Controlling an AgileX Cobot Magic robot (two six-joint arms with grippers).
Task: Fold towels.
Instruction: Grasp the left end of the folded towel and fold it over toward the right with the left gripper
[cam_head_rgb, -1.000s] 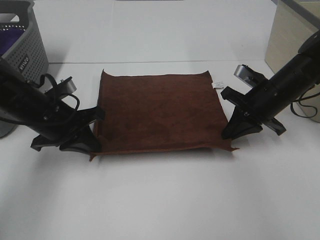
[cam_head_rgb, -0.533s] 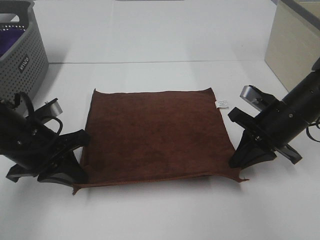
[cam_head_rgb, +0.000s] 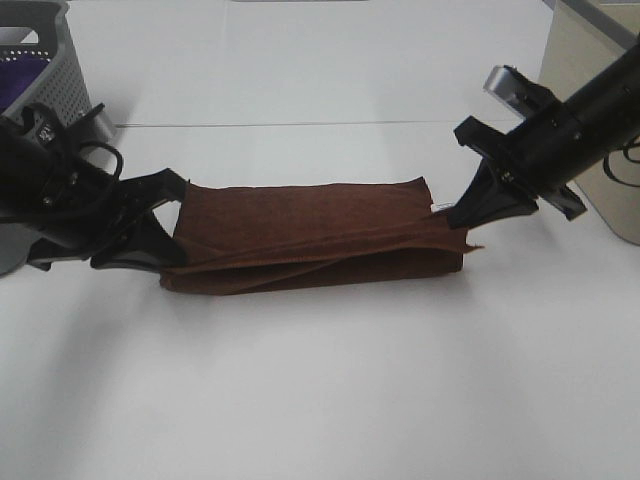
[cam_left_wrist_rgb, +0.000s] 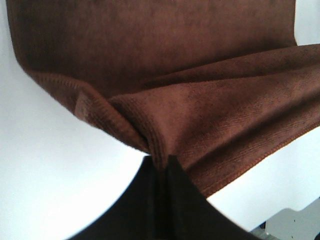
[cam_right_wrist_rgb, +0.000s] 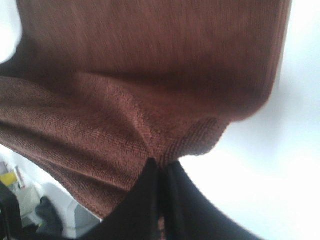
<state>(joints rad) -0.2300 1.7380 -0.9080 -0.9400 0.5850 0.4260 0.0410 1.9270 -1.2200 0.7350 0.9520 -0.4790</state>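
The dark reddish-brown towel (cam_head_rgb: 310, 235) lies across the middle of the white table, its near edge lifted and carried over toward the far edge, so it forms a long half-folded band. My left gripper (cam_head_rgb: 172, 248) is shut on the towel's left near corner; the left wrist view shows the cloth (cam_left_wrist_rgb: 200, 115) pinched between the closed black fingers (cam_left_wrist_rgb: 162, 200). My right gripper (cam_head_rgb: 462, 222) is shut on the right near corner, with the cloth (cam_right_wrist_rgb: 125, 100) gathered into its closed fingers (cam_right_wrist_rgb: 160, 200). The white tag is mostly hidden.
A grey perforated basket (cam_head_rgb: 50, 90) with something purple inside stands at the back left, behind my left arm. A beige cabinet (cam_head_rgb: 585, 90) stands at the right edge, behind my right arm. White table (cam_head_rgb: 320, 400) stretches in front of the towel.
Both grippers have lifted the towel's near corners and carried them away from the camera toward the far edge, turning the flat square into a half-folded band.
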